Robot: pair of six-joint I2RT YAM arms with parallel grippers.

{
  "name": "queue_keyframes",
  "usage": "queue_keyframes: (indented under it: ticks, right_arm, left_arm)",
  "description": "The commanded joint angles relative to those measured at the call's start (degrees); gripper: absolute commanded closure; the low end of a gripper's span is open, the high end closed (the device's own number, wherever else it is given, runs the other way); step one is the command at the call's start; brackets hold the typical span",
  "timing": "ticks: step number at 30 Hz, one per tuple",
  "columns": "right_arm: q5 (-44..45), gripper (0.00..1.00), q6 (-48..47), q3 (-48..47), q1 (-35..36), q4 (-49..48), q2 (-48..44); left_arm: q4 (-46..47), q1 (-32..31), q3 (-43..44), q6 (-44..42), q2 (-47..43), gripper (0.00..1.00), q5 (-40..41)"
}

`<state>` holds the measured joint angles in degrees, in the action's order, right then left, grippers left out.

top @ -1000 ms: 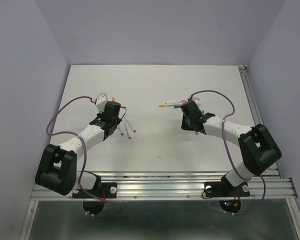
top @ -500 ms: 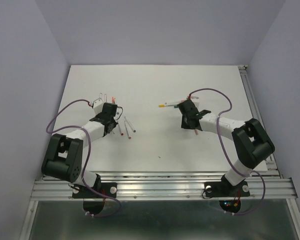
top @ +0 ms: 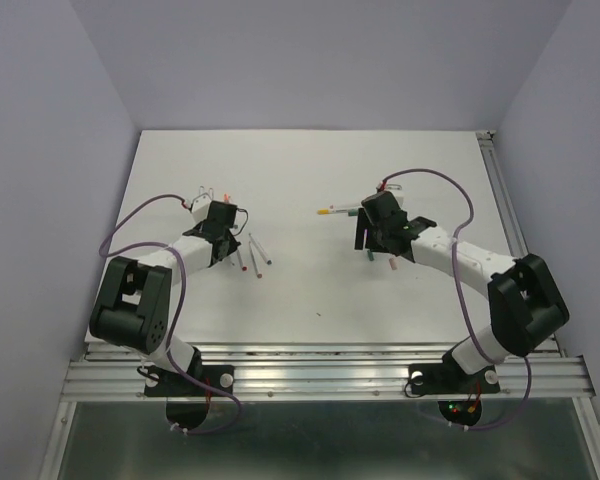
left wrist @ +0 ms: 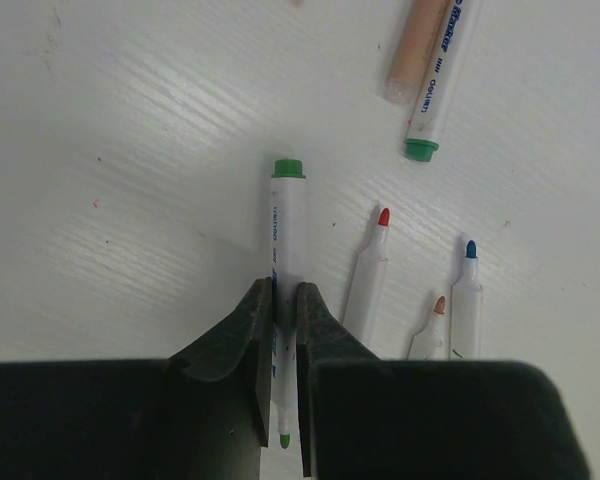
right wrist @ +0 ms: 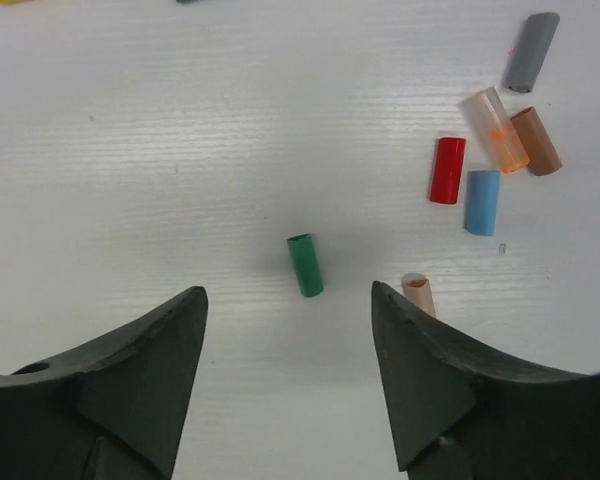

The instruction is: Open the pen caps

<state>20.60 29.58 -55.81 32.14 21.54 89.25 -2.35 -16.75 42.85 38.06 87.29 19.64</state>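
My left gripper (left wrist: 284, 292) is shut on a white pen barrel (left wrist: 285, 235) with a bare green nib; the barrel's green end plug (left wrist: 288, 168) points away. In the top view the left gripper (top: 220, 224) sits at the left over loose pens. My right gripper (right wrist: 286, 290) stands open, and a green pen cap (right wrist: 304, 265) lies loose on the table just beyond its fingertips. Red (right wrist: 446, 170), blue (right wrist: 482, 202), brown (right wrist: 536, 141), grey (right wrist: 530, 52) and peach (right wrist: 418, 293) pen caps lie to the right. From above, the right gripper (top: 373, 236) hangs over the green pen cap (top: 369, 254).
Uncapped pens with red (left wrist: 370, 270), orange (left wrist: 430, 330) and blue (left wrist: 467, 295) nibs lie right of the held barrel. Two more pens (left wrist: 435, 85) lie beyond them. A yellow-ended pen (top: 338, 211) lies behind the right gripper. The table's metal rail (top: 330, 375) runs along the near edge.
The right gripper has opened and let go of the green cap, which now lies on the table. The left gripper stays shut on the pen and has shifted slightly.
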Motion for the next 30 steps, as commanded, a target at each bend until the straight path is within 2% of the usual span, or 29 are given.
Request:
queue_keyframes:
  ticks: [1, 2, 6, 7, 8, 11, 12, 15, 17, 18, 21, 24, 26, 30]
  right_arm:
    - [-1.44, 0.25, -0.67, -2.29, -0.32, -0.53, -6.01]
    - [-1.44, 0.23, -0.49, -1.67, -0.32, -0.71, -7.93]
    - [-0.65, 0.13, 0.30, 0.17, -0.41, -1.32, -11.55]
    - [-0.30, 0.04, 0.13, 1.40, -0.33, -1.85, -13.21]
    - [0.05, 0.02, 0.12, 1.93, -0.32, -2.03, -13.92]
    - [1.81, 0.00, 0.83, 3.86, -0.32, -1.85, -16.47]
    - [2.25, 0.00, 1.00, 4.30, -0.32, -1.77, -17.00]
    - [3.48, 0.00, 1.27, 5.54, -0.32, -1.50, -19.02]
    - [3.92, 0.00, 1.18, 6.33, -0.32, -1.59, -19.73]
    - [3.83, 0.00, 1.18, 6.50, -0.41, -1.76, -20.25]
    - [2.87, 0.00, 0.65, 7.03, -0.32, -2.11, -20.52]
    - [1.38, 0.00, 0.48, 7.47, -0.32, -2.12, -20.35]
    - [0.15, 0.00, 0.21, 7.91, -0.32, -2.47, -20.61]
    - [-1.35, 0.00, -0.23, 8.26, -0.32, -1.60, -22.19]
  left_arm:
    - [0.77, 0.41, 2.41, -1.15, -0.53, 0.77, -1.53]
    - [0.77, 0.49, 2.59, -1.32, -1.15, 0.71, -1.71]
    - [0.07, 0.41, 3.03, -1.59, -4.04, 0.60, -2.67]
    - [-0.11, 0.41, 3.20, -1.42, -4.75, 0.53, -2.85]
    - [-0.02, 0.41, 3.29, -1.85, -5.54, 0.41, -3.98]
    - [-0.29, 0.41, 3.73, -2.64, -8.62, 0.28, -5.40]
    - [-0.29, 0.41, 3.91, -2.90, -9.93, 0.20, -6.53]
    - [0.41, 0.32, 4.52, -4.74, -12.22, 0.11, -10.05]
    - [1.73, -0.38, 5.05, -6.68, -12.93, 0.09, -12.68]
    - [3.39, -0.82, 5.75, -7.82, -13.10, 0.01, -14.96]
    - [6.20, -3.28, 8.73, -14.83, -11.10, 0.01, -19.28]
    - [8.67, -5.65, 13.98, -19.77, -6.88, 0.01, -28.56]
    - [8.42, -7.32, 17.86, -22.41, -0.82, 0.01, -30.79]
    - [4.39, -12.68, 32.68, -27.32, 13.65, 0.01, -31.15]
